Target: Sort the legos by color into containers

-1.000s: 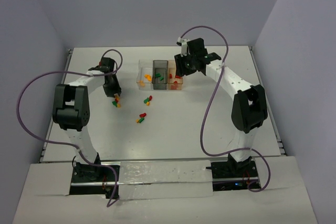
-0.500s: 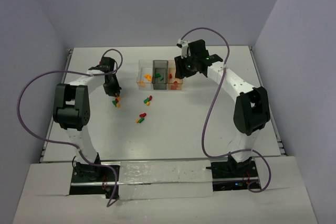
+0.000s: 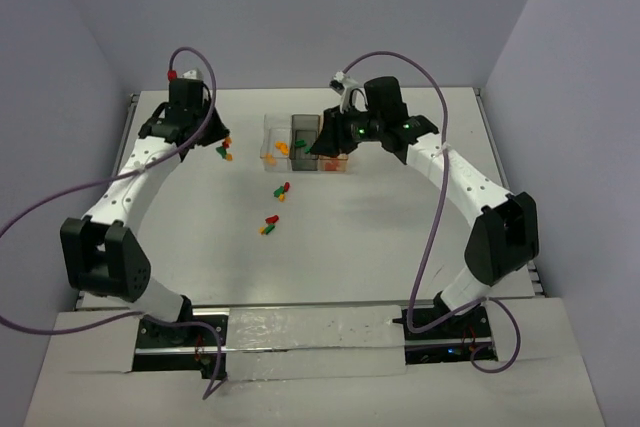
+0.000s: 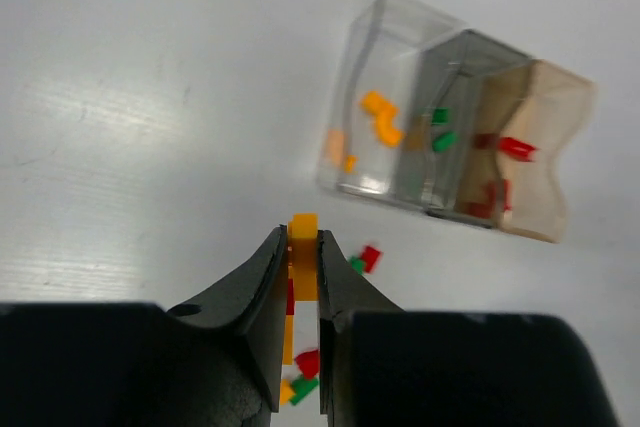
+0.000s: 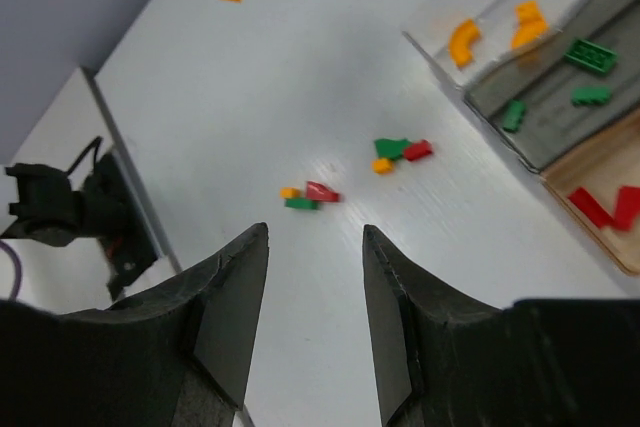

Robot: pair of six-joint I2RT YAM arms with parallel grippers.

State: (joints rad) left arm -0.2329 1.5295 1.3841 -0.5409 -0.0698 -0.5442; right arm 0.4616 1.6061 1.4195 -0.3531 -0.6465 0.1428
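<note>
l gripper (image 4: 302,239) is clamped on an orange brick (image 4: 303,222), held up off the table (image 3: 400,237) at approx 9 o'clock of the containers (image 3: 266,132) in top view (green + red bits hang w/ it, can't tell how they're joined). r gripper (image 5: 315,237) has jaws apart w/ nothing btwn them and hovers over the 3 o'clock end of the row. clear bin (image 4: 375,57) has orange pcs, grey bin (image 4: 450,77) green, amber bin (image 5: 600,232) red. loose legos (image 3: 281,189) lie in two small clusters at 6-7 o'clock of the bins.
</note>
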